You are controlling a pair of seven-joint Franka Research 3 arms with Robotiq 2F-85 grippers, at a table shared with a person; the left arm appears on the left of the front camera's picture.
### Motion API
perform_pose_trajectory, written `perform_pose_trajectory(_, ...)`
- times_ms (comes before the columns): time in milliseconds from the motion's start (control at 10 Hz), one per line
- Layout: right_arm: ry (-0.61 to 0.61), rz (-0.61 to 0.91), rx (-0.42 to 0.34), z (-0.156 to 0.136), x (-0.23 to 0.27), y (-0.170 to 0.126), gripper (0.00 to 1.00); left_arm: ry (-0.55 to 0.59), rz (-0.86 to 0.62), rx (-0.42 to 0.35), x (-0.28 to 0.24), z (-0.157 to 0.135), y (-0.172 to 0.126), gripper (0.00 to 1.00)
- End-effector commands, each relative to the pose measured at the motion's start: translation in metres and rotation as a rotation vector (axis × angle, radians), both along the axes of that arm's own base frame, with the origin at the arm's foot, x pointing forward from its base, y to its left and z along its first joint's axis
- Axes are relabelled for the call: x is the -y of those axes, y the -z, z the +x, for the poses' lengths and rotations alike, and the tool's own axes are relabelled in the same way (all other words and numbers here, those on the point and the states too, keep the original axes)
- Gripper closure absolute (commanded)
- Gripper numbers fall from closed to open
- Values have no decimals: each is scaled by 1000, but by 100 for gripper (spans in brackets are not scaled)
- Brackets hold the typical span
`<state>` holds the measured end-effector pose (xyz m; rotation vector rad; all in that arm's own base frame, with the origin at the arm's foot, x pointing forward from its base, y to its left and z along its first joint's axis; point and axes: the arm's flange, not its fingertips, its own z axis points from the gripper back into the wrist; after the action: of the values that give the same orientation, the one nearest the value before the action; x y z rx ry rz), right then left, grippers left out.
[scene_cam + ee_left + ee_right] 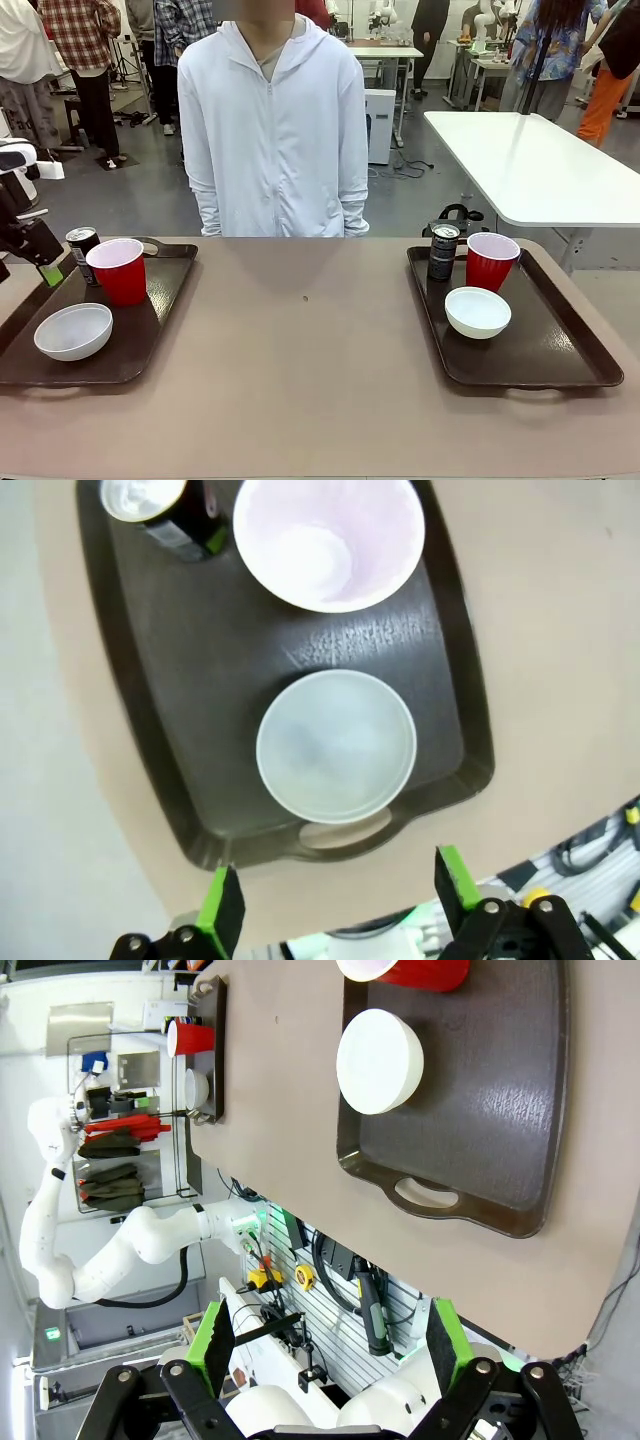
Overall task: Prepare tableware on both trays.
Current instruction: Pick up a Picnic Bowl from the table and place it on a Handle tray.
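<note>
On the left tray [165,300] stand a black can [82,250], a red cup [120,270] and a white bowl [73,332]. The right tray [560,345] carries a black can [442,252], a red cup [491,262] and a white bowl [478,312]. My left gripper [45,270] hovers at the left tray's outer edge. Seen from its wrist, the left gripper [338,900] is open and empty above the bowl [335,745], cup [328,540], can [160,510] and tray [200,660]. My right gripper [328,1345] is open and empty, high off the table's near edge, looking at the right tray [490,1110], bowl [380,1060] and cup [410,970].
A person in a white hooded jacket [272,130] stands at the far side of the table, arms down. The brown tabletop [310,340] runs bare between the trays. A white table [530,160] stands behind at the right.
</note>
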<state>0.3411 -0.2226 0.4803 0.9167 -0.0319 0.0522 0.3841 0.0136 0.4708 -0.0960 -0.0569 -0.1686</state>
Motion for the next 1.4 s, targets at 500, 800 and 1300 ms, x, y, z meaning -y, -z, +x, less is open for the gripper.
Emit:
perform_pose_trajectory(500,-5,15,19,-3,-3,2,0,0,0,0,0,0,0,0)
perform_pose_trajectory(800,-5,15,19,-3,-3,2,0,0,0,0,0,0,0,0)
perform_pose_trajectory(1300,-5,15,19,-3,-3,2,0,-15,-440,-79,-35,8,-17,0)
